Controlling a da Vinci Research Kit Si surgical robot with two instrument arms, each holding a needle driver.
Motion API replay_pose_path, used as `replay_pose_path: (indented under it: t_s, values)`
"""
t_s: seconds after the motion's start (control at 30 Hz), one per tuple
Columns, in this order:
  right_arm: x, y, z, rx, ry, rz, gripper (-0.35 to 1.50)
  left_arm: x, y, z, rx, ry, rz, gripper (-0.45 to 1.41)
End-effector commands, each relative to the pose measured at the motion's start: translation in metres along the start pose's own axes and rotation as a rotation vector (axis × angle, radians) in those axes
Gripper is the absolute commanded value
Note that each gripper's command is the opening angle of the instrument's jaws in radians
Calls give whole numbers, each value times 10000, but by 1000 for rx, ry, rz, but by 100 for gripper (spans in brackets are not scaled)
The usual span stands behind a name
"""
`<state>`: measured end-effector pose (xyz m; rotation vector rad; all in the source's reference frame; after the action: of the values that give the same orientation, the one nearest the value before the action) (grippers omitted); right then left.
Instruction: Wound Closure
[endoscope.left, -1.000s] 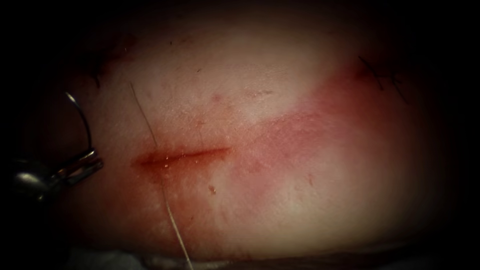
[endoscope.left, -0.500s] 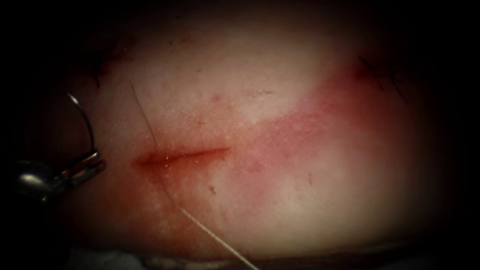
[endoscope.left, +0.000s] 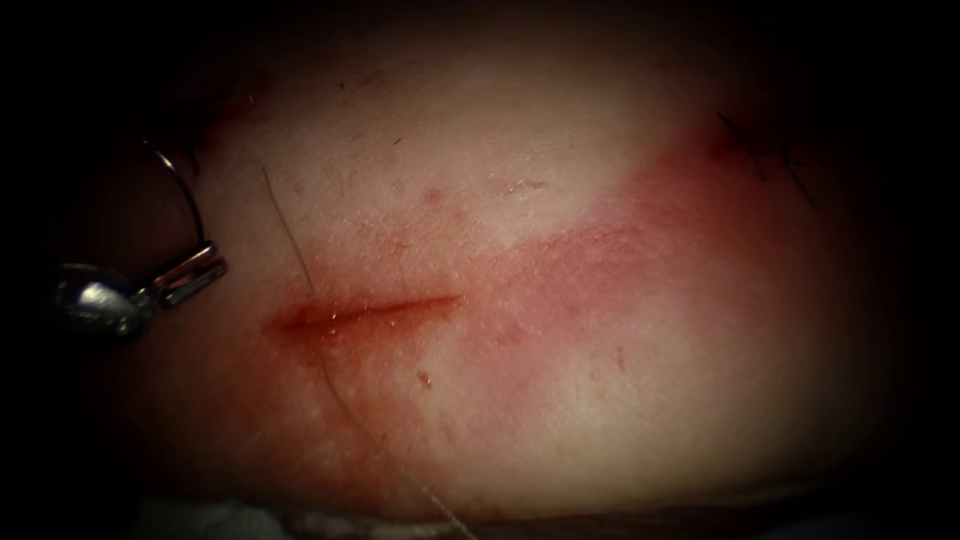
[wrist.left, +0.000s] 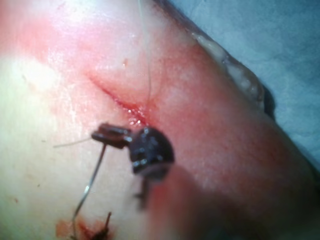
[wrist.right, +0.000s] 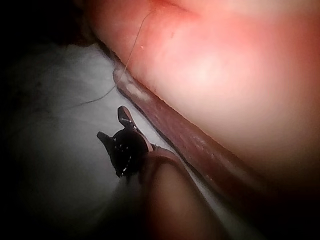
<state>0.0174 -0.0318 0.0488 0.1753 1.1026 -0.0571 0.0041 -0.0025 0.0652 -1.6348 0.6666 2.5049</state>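
The left tool (endoscope.left: 195, 275) grips the curved needle (endoscope.left: 185, 195) near one end, clear of the tissue (endoscope.left: 560, 400), left of the cut (endoscope.left: 365, 312). Thin thread (endoscope.left: 345, 400) crosses the cut. The right tool (wrist.right: 117, 125) looks open, apparently empty.

The endoscope looked down from in front; both wrist cameras sat close, sharing the cut (endoscope.left: 365, 311) and thread (endoscope.left: 345, 400).

Left tool (endoscope.left: 190, 275) reaching in from far left of endoscope view, left of cut, jaws clamping down on needle (endoscope.left: 180, 185) at its lower end — curve arcing up, clear of tissue. Wrist bending just behind jaws. Right tool (wrist.right: 117, 127) hanging off tissue edge, jaws spreading apart — gripping nothing.
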Motion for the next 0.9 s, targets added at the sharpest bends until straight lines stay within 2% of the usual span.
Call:
replay_pose_path:
  t_s: [0.03,0.17,0.27,0.33,0.43,0.53,0.63,0.67,0.83,0.9]
  values:
    - [2,-12,4,8,8,10,148,-3,4,7,-3,1,-4,-45]
    - [-5,-20,-19,20,17,30,148,5,-15,14,-5,-7,-22,-45]
    - [-23,-22,-34,-17,-11,35,148,17,-40,24,4,-2,-49,-45]
    - [-46,-28,-34,-45,-28,51,148,23,-87,47,18,41,-89,-45]
    - [-54,-34,-28,-55,-34,53,148,19,-104,64,17,58,-95,-45]
    - [-56,-38,-20,-61,-36,54,148,12,-115,85,12,78,-138,-45]
    - [-57,-41,-11,-54,-31,51,148,4,-120,120,2,117,-210,-45]
    - [-58,-42,-7,-57,-32,50,148,1,-118,147,-5,146,-257,-45]
    - [-63,-47,1,-62,-34,56,148,-10,-112,187,-17,189,-334,-45]
    - [-66,-53,4,-57,-30,56,148,-23,-104,204,-37,208,-362,-45]
